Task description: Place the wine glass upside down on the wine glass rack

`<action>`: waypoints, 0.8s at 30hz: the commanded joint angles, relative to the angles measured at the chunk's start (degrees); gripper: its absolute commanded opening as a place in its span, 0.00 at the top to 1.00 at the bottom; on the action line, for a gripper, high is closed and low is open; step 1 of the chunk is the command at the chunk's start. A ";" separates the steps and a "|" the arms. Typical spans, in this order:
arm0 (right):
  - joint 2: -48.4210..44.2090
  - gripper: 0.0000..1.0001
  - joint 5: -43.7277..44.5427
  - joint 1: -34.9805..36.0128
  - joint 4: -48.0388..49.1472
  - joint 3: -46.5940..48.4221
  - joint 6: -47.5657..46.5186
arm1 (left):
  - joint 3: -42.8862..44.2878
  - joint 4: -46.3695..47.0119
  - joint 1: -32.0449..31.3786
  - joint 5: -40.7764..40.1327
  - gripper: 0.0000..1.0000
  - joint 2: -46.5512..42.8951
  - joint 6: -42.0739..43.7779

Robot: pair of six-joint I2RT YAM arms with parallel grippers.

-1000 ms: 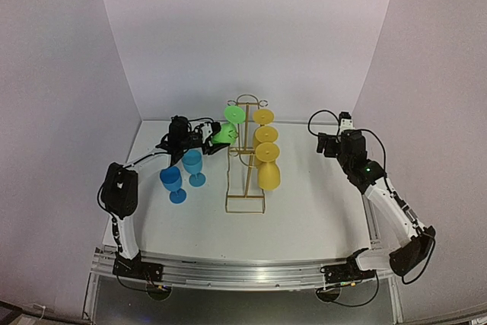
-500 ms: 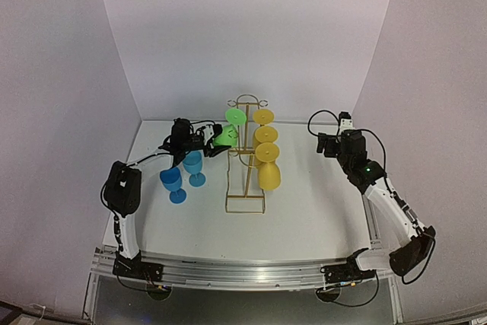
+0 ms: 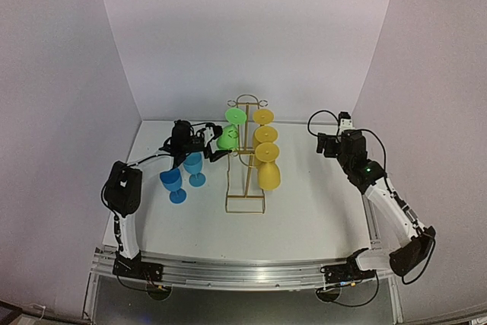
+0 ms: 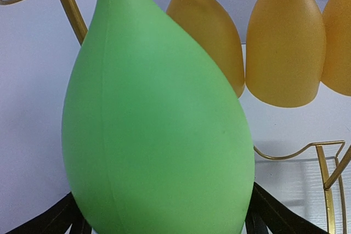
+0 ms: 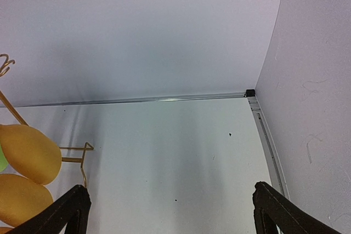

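Note:
The green wine glass (image 3: 227, 139) is upside down at the left side of the gold wire rack (image 3: 245, 188), its foot (image 3: 235, 115) up by the top loops. My left gripper (image 3: 211, 145) is open around its bowl. In the left wrist view the green bowl (image 4: 159, 130) fills the frame between my black fingers (image 4: 269, 215), with a rack wire (image 4: 68, 4) behind it. Yellow glasses (image 3: 266, 165) hang upside down on the rack's right side and show in the left wrist view (image 4: 282, 47). My right gripper (image 3: 329, 144) is open and empty, right of the rack; it also shows in the right wrist view (image 5: 173, 212).
Two blue wine glasses (image 3: 173, 182) (image 3: 194, 164) stand upright on the table left of the rack, just under my left arm. White walls close the back and sides. The right wrist view shows bare table, the back rail (image 5: 164, 100) and yellow bowls (image 5: 30, 154) at the left.
The green glass's bowl has swung down and toward the rack, hanging more upright. My left gripper has shifted slightly right with it. The right arm has not moved.

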 commanded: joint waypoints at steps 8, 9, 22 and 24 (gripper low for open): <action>-3.72 0.02 -1.98 -0.17 1.26 0.10 1.39 | -3.51 -4.30 0.40 0.15 0.00 -7.20 4.37; -3.96 0.02 -2.17 -0.20 1.25 0.10 1.51 | -3.46 -5.19 0.48 -0.19 0.00 -8.03 4.40; -5.62 0.02 -5.60 -0.16 1.26 1.02 3.78 | -6.33 -17.84 1.74 -2.41 0.01 -16.32 8.44; -5.75 0.02 -6.42 -0.16 1.24 1.48 4.12 | -5.39 -22.23 2.50 -2.02 0.01 -18.36 7.82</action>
